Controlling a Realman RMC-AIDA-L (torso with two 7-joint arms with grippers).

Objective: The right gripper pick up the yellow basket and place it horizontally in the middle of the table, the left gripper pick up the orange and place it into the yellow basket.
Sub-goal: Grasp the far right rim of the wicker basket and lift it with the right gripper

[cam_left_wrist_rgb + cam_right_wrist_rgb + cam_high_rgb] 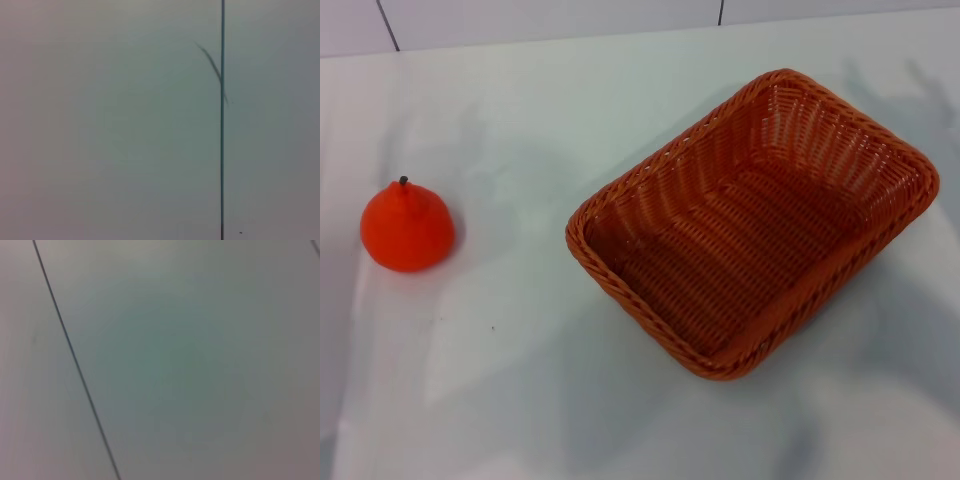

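Note:
The basket (752, 225), an orange-brown woven rectangle, lies empty on the white table (520, 380), right of centre and turned diagonally. The orange (407, 228), bright with a short dark stem, sits upright on the table at the left, well apart from the basket. Neither gripper shows in any view. Both wrist views show only a plain pale surface with a thin dark seam (222, 125) (75, 360).
The table's far edge meets a pale tiled wall (550, 20) at the back. Faint shadows fall on the table at the right (910, 110) and along the lower edge.

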